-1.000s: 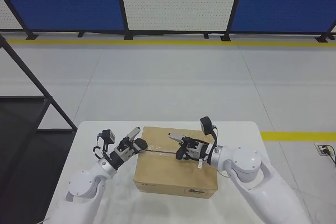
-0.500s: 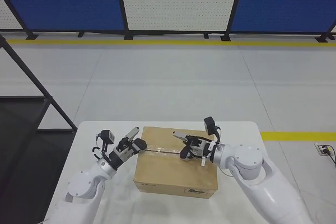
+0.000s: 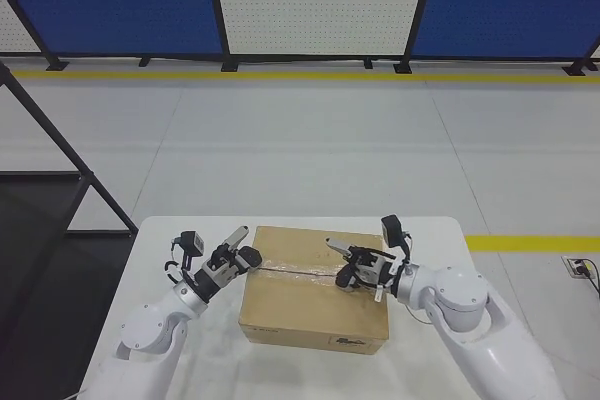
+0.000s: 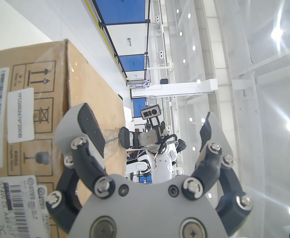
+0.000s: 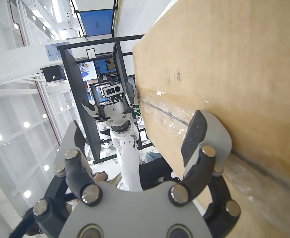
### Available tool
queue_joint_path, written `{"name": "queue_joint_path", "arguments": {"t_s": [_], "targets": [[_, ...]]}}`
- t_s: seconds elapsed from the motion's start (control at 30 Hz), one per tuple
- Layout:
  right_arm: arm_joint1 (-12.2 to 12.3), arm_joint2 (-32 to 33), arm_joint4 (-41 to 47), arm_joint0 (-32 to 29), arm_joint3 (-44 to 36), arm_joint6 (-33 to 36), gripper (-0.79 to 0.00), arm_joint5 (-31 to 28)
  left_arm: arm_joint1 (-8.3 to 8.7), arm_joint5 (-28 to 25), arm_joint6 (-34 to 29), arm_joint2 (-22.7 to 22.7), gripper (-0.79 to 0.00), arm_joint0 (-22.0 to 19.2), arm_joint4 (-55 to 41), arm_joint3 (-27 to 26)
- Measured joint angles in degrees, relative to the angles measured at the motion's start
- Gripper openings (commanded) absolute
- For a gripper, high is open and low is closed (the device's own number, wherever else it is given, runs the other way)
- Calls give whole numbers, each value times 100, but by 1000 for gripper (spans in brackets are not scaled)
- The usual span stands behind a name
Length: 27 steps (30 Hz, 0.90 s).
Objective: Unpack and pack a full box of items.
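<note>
A closed brown cardboard box sits mid-table, with clear tape and a dark line along its top seam. My left gripper is open at the seam's left end, one finger against the top edge of the box. My right gripper is open over the right part of the seam, its lower finger resting on the taped seam of the box and the other raised off it. Nothing is held by either one. Each wrist view shows the other gripper across the box.
The white table has bare strips to the left and right of the box. A black metal rack stands beside the table's left side. Shipping labels cover the box's left end face.
My right gripper has slid to the right along the top seam, away from the left gripper. The left arm and the box have stayed put.
</note>
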Motion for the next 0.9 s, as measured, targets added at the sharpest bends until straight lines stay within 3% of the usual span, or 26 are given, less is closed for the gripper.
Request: {"name": "queue_joint_path", "arguments": {"t_s": [0.6, 0.9], "targets": [[269, 1184, -104, -1144, -839, -39, 0, 91, 13, -21, 13, -9, 0, 32, -9, -53], [315, 1455, 119, -1460, -1419, 50, 0, -45, 92, -146, -9, -503, 0, 198, -317, -93]]}}
